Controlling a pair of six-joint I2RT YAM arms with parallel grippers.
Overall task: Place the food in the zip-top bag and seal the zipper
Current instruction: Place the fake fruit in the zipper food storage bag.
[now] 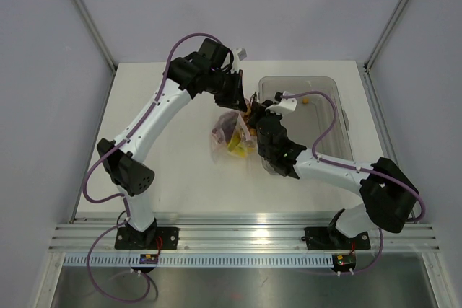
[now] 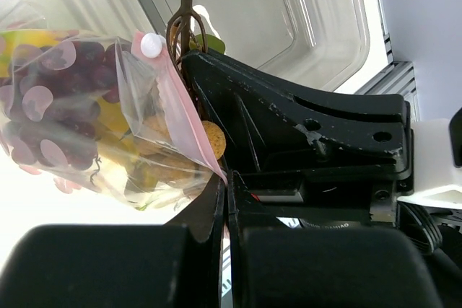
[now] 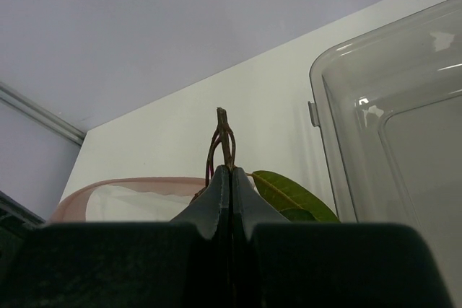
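Smooth white table (image 1: 166, 178), grey walls (image 1: 216, 5) behind. At the far right sits a rigid clear rectangular tray (image 1: 336, 91). At centre, the thin pink-dotted zip-top bag (image 1: 229, 135) bulges with dark grapes (image 2: 65, 84), yellow bananas (image 2: 108, 117) and round tan fruits (image 2: 213, 138), blurred by plastic. The left gripper (image 2: 225, 185) pinches the pink zipper (image 2: 180, 106). The right gripper (image 3: 231, 171) is clamped tight on a brown woody stem (image 3: 222, 135) beside a green leaf (image 3: 289, 196).

Thin, glossy, crinkled clear plastic film of the zip-top bag (image 2: 86, 113), printed with pink dots; rigid, smooth, glossy transparent plastic of the tray (image 2: 303, 27); rough brown wood of the woody stem (image 3: 223, 131); matt white table (image 1: 173, 171); brushed metal rail (image 1: 238, 236).
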